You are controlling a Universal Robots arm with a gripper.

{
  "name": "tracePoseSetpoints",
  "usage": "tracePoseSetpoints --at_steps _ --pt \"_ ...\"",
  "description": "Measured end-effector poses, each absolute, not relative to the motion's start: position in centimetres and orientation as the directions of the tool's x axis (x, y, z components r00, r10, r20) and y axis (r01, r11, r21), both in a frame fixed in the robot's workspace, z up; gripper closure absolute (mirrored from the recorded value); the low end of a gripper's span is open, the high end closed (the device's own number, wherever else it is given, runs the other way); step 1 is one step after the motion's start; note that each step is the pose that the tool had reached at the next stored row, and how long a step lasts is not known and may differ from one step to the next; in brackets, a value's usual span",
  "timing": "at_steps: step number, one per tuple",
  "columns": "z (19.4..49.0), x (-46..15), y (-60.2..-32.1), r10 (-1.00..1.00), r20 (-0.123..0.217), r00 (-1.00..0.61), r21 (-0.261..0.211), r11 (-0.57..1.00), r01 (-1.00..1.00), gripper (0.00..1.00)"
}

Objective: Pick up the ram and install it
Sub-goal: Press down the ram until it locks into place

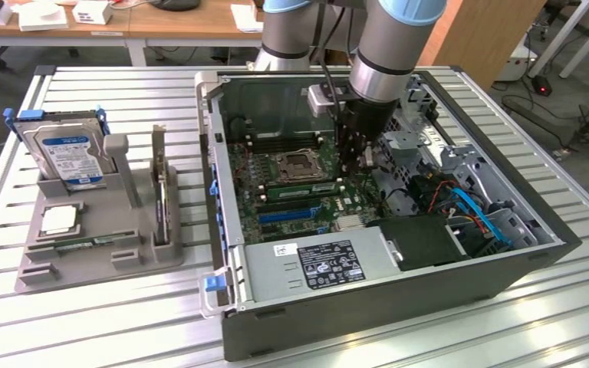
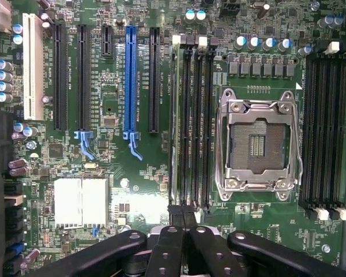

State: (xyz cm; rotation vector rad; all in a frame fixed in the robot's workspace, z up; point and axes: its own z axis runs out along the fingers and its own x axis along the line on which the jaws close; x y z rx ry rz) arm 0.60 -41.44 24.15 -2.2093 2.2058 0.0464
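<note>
The ram [image 2: 173, 115] is a thin green stick standing on edge in the slot nearest the expansion slots, beside the empty processor socket [image 2: 258, 141]. In the exterior view the ram [image 1: 300, 188] shows as a green strip on the motherboard inside the open computer case [image 1: 376, 299]. My gripper [image 2: 183, 214] is shut, and its dark fingertips [image 2: 176, 216] hang close over one end of that bank of memory slots. I cannot tell whether they touch the stick. In the exterior view the gripper [image 1: 361, 165] reaches down into the case next to the socket.
A grey holder [image 1: 100, 238] on the exterior view's left carries a silver-and-blue hard drive [image 1: 70, 157], a card with a metal bracket [image 1: 159, 184] and a square chip [image 1: 59, 220]. Inside the case lie a power supply [image 1: 320, 264], blue cables [image 1: 474, 211] and drive cages.
</note>
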Motion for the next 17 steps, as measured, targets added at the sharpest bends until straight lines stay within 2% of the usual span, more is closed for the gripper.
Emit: tracePoseSetpoints --at_steps 17 --pt "23.16 0.59 -41.43 -0.999 -0.035 0.001 0.007 -0.002 -1.0 0.91"
